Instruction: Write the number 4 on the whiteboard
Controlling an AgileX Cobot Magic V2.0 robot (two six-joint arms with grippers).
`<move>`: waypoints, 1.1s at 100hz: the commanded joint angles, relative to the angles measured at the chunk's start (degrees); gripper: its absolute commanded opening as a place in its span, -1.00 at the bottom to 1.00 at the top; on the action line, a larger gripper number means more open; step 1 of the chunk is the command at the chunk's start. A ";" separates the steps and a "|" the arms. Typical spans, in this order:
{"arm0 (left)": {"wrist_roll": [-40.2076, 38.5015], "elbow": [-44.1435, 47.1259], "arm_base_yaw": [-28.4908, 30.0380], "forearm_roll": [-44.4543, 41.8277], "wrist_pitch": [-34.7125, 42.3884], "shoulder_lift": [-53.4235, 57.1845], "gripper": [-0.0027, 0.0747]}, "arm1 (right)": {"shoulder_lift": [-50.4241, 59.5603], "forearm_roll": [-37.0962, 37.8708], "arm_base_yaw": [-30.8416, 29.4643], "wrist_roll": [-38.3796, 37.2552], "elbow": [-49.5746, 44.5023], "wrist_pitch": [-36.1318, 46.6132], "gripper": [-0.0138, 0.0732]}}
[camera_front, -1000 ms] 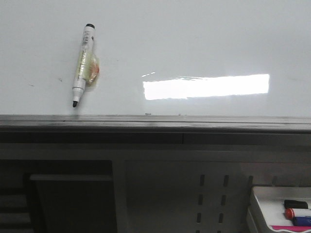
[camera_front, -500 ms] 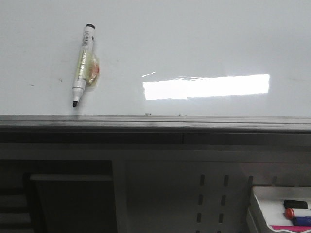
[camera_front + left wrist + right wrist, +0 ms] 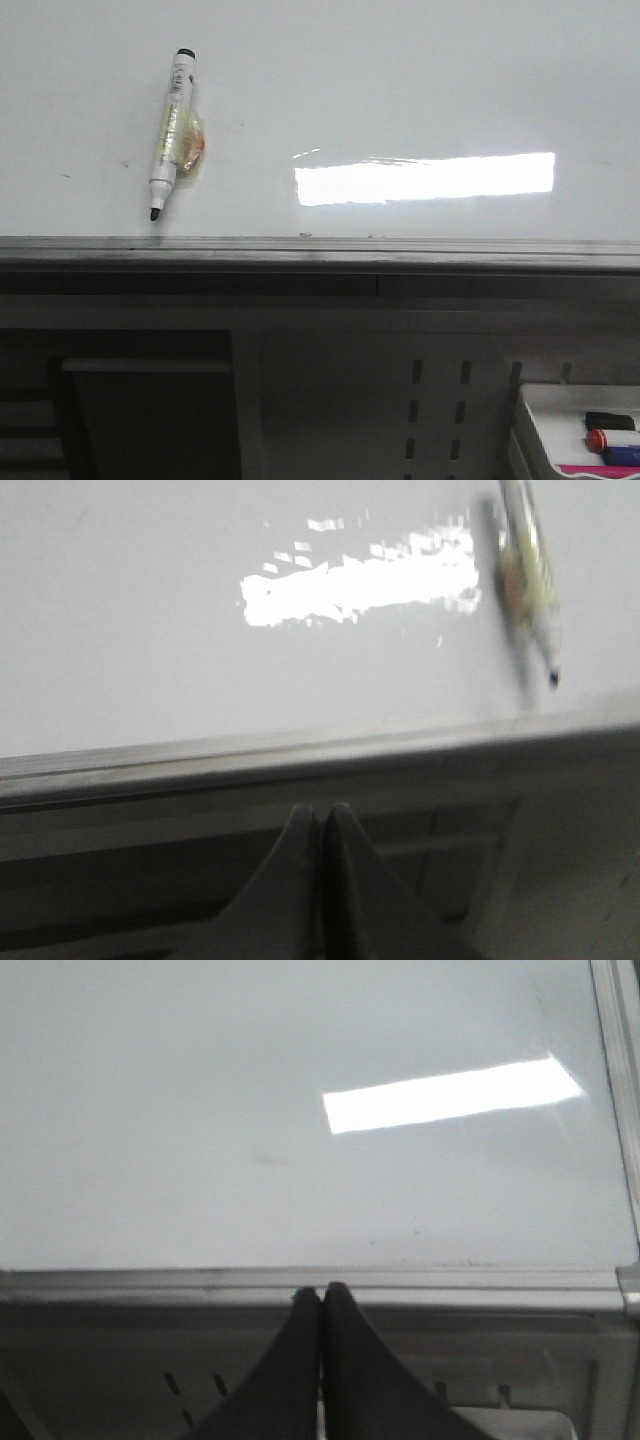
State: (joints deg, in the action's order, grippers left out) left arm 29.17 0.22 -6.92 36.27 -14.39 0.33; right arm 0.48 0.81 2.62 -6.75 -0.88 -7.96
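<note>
White marker (image 3: 172,130) on blank whiteboard (image 3: 400,90)

Marker (image 3: 171,130) on glossy whiteboard (image 3: 400,90)

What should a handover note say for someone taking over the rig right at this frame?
Left gripper: shut, empty, back from the board's frame.
Right gripper: shut, empty, also back from the frame.
Whiteboard: blank, no number 4 drawn.
Uncapped marker: lies on the board's left side, tip toward the near frame edge, untouched.
Spare markers sit in the white tray at the lower right.
Left: pick up the marker and write the whole 4.
</note>
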 commanded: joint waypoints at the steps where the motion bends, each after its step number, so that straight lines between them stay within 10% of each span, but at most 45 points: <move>1: -0.51 2.01 0.15 14.50 9.55 1.46 -0.98 | 0.94 -4.26 -0.32 0.29 -1.12 7.53 -0.83; 43: -0.26 0.93 0.15 35.34 11.36 1.36 -0.98 | 0.94 -10.79 -0.32 0.29 0.88 14.05 -0.83; 74: 1.05 -14.00 0.15 12.38 -0.96 -11.70 -0.97 | -5.25 -2.28 -0.32 0.29 16.97 -4.82 -0.83; 98: 3.44 -21.94 -2.25 9.52 -3.01 -32.32 0.02 | -15.05 -1.25 -0.32 0.41 22.15 -7.79 -0.83; 110: 7.84 -24.16 -6.55 9.62 -2.63 -39.67 0.12 | -17.11 -1.25 -0.32 2.04 23.06 -6.93 -0.69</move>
State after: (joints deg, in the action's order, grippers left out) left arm 33.87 -20.57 -10.63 45.01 -19.75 -34.74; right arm -14.57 -1.17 2.62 -6.62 19.67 -19.53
